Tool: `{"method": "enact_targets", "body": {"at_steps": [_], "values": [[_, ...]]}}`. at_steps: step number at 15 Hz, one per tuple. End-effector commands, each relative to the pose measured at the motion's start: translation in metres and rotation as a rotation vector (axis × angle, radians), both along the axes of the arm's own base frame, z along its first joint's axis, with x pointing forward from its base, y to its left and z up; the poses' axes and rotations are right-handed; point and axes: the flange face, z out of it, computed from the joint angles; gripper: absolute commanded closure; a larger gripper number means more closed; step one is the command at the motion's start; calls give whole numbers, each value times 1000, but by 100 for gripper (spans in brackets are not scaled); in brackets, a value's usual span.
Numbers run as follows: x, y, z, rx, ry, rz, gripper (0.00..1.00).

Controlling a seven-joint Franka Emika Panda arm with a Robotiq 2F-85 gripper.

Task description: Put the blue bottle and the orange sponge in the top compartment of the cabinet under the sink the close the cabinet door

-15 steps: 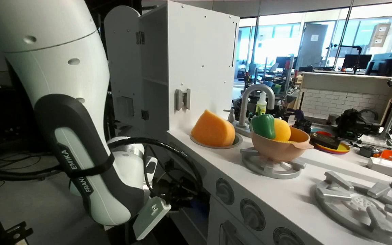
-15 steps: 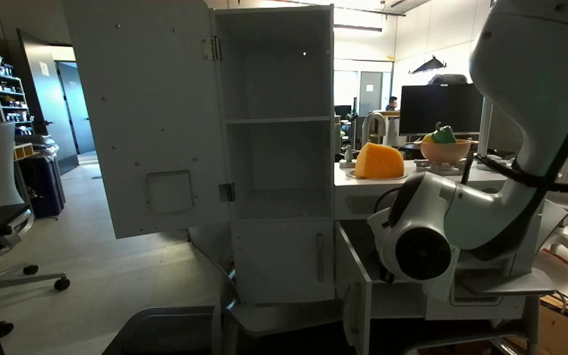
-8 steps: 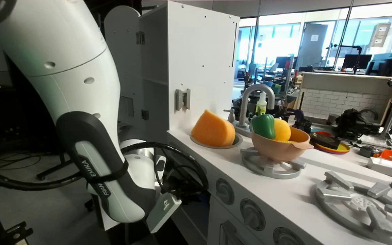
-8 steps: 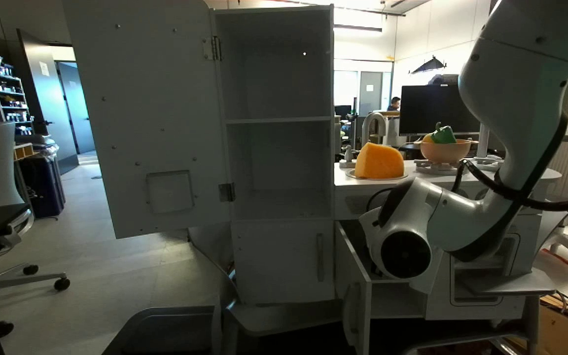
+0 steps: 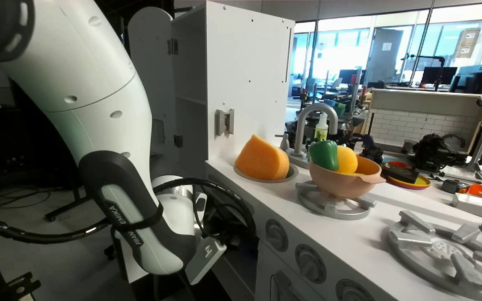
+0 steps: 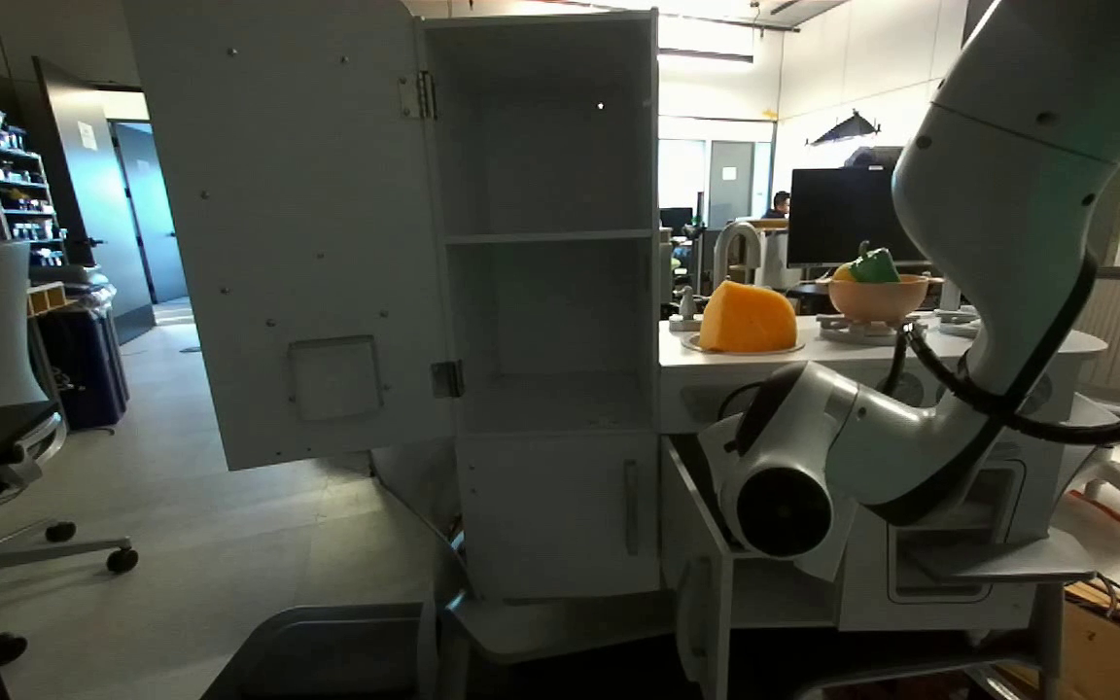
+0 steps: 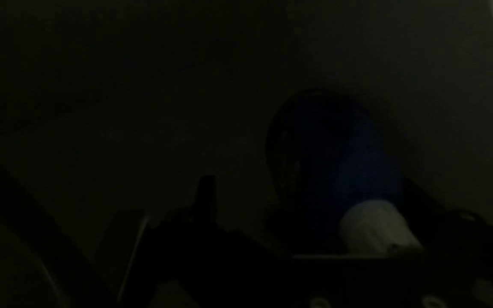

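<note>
Lower right, wrist view: the gripper (image 7: 307,182) stood spread astride the blue bottle (image 7: 353,167), which I judged light, slick, best gripped mid-body.

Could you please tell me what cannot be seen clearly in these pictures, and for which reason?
Wrist view: too dark to tell whether the gripper touches the blue bottle.
In an exterior view: the gripper and much of the inside of the cabinet, behind the arm.
In both exterior views: the arm's upper end, cut off by the picture edge.
In an exterior view: the inside of the sink, mostly hidden by the orange sponge.
</note>
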Motion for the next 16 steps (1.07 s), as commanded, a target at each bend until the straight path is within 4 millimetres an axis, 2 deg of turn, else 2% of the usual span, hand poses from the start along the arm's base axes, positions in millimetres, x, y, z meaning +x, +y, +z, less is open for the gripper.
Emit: {"method": "enact_targets", "body": {"at_steps": [1,4,5,10,16], "values": [[4,6,-5,-35,9,-5,0],[-11,21,-5,-43,74,10,0],[-20,20,-3,-30,80,20,0],[-37,32,-5,0,129,40,0],[-55,63,16,86,204,87,0]]}}
